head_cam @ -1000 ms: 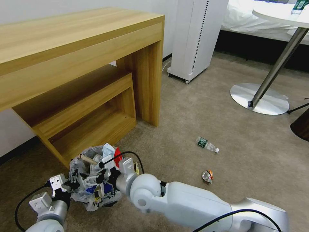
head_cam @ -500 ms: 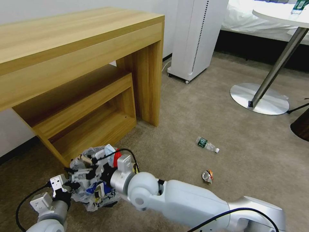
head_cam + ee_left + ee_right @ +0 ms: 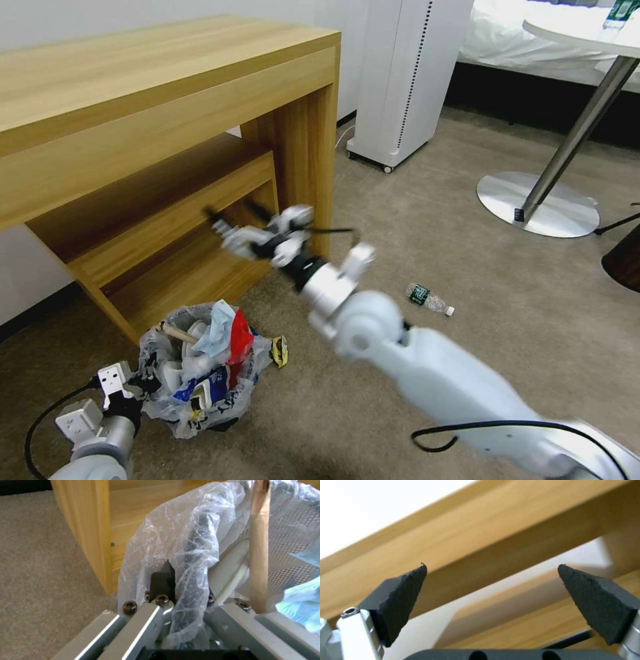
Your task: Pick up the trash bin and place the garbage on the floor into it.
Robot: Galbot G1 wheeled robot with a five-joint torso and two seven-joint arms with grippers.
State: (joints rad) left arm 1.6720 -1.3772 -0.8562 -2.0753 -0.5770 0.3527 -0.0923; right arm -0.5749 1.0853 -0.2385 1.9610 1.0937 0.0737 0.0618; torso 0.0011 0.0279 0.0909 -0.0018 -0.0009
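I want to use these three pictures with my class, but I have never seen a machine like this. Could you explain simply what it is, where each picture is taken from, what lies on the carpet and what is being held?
It is a wheeled robot with two arms. The wide picture looks down from its head; the other two come from a camera on each wrist. The left claw is shut on the rim of the trash bin, a small bin lined with a plastic bag and full of litter. The right claw is open, holds nothing and hangs in front of the wooden desk. On the floor lie a bottle and a small wrapper beside the bin.
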